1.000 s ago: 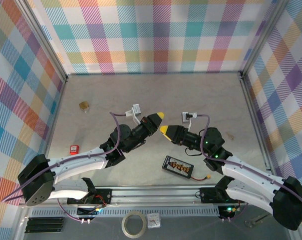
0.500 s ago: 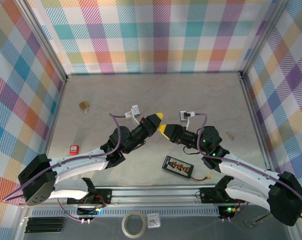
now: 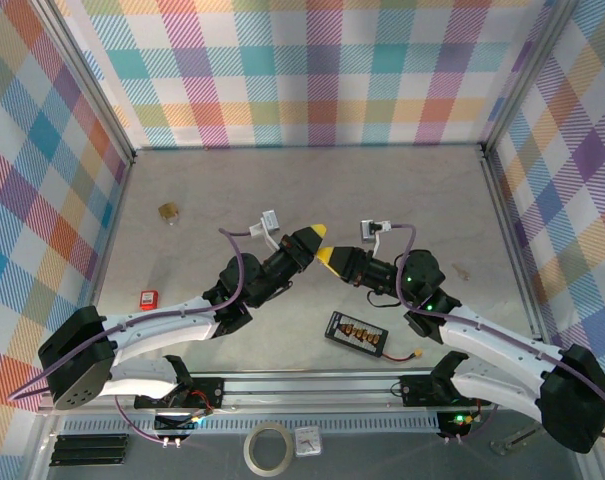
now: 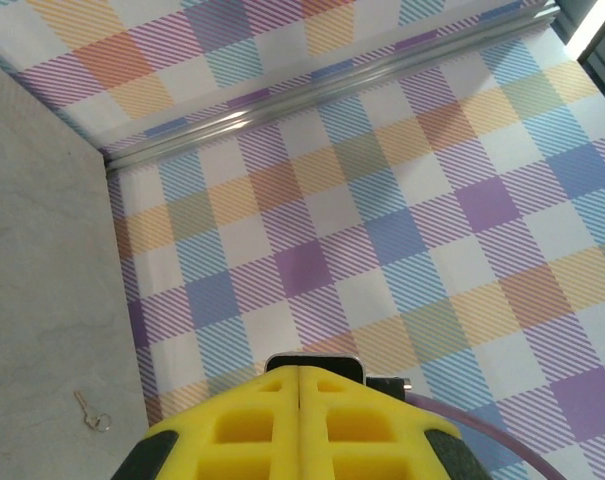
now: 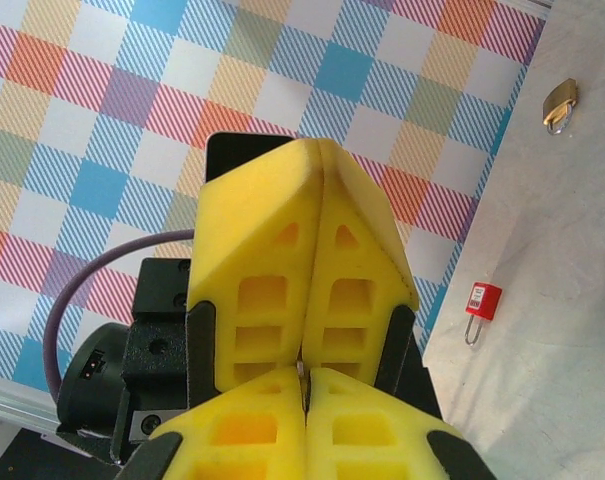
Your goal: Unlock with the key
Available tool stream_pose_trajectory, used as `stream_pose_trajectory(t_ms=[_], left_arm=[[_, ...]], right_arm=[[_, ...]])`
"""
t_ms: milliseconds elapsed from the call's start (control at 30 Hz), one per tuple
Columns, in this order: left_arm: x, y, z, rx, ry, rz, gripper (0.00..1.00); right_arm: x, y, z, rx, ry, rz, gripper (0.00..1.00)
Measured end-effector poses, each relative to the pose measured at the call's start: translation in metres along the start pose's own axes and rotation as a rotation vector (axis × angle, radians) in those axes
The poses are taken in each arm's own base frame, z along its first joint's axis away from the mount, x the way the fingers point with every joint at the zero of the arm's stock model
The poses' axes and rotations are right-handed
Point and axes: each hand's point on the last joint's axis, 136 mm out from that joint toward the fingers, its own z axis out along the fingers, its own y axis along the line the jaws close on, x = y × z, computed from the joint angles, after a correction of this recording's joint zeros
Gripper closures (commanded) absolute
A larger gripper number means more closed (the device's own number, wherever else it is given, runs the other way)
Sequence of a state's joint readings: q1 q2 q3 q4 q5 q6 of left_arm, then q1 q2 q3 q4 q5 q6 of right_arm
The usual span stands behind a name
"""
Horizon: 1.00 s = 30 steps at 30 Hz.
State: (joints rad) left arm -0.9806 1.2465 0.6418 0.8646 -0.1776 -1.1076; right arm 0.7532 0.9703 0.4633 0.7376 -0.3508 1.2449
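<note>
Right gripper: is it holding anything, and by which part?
A key, by which part I cannot tell. The right gripper is shut, its fingers closed on the thin key, whose end shows at the tips. Another key lies loose on the table.

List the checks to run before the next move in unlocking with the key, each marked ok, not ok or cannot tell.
1. Key found on the table: ok.
2. Key held: ok, in the right gripper.
3. Left gripper open for a grasp: not ok, shut.
4. Right gripper open: not ok, shut.
5. Brass padlock and red padlock within view: ok.
6. Which padlock the key fits: cannot tell.
</note>
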Motion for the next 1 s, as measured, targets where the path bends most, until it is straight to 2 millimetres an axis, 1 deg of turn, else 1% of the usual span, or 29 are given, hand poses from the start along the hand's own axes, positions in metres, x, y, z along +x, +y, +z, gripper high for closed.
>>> stream_pose_trajectory(t_ms=[67,100,167,233,267,300,333,367,433,467,667,767,867,933,1000], left_arm=[[0.0,-0.001,0.0,0.004,0.0,-0.001,1.0],[0.001,-0.001,0.0,0.003,0.002,-0.002,0.95],[0.002,0.002,-0.001,-0.006,0.002,0.001,0.71],[0.002,0.01,-0.003,-0.044,-0.001,0.009,0.41],[0.002,0.014,-0.004,-0.06,-0.001,0.013,0.3],[0.0,0.017,-0.007,-0.085,-0.003,0.02,0.21],[-0.002,0.02,-0.011,-0.112,-0.006,0.025,0.16],[-0.006,0.023,-0.015,-0.141,-0.01,0.028,0.13],[-0.021,0.024,-0.03,-0.198,-0.036,0.044,0.08],[-0.029,0.023,-0.036,-0.218,-0.049,0.049,0.07],[-0.089,0.0,-0.074,-0.372,-0.138,0.109,0.03],[-0.114,-0.004,-0.097,-0.48,-0.165,0.163,0.01],[-0.136,0.009,-0.124,-0.633,-0.185,0.222,0.0],[-0.146,0.025,-0.141,-0.744,-0.177,0.25,0.0],[-0.152,0.042,-0.152,-0.848,-0.147,0.266,0.0]], right_arm=[[0.0,0.002,-0.001,0.005,0.003,0.002,1.0],[0.001,0.002,-0.002,0.01,0.006,0.003,1.0],[0.002,0.0,-0.004,0.026,0.011,0.006,1.0],[0.003,0.004,-0.007,0.037,0.016,-0.005,1.0],[0.004,0.006,-0.01,0.043,0.018,-0.013,1.0],[0.004,0.009,-0.012,0.048,0.019,-0.027,1.0],[0.005,0.013,-0.016,0.047,0.018,-0.043,1.0],[0.005,0.016,-0.019,0.05,0.017,-0.057,1.0],[0.006,0.019,-0.025,0.063,0.014,-0.085,1.0],[0.007,0.02,-0.028,0.068,0.016,-0.097,1.0],[0.015,0.005,-0.033,0.158,0.063,-0.14,1.0],[0.016,0.008,-0.034,0.183,0.089,-0.176,1.0],[0.015,0.015,-0.033,0.188,0.106,-0.212,1.0],[0.014,0.018,-0.032,0.194,0.12,-0.233,1.0],[0.015,0.017,-0.031,0.206,0.137,-0.248,1.0]])
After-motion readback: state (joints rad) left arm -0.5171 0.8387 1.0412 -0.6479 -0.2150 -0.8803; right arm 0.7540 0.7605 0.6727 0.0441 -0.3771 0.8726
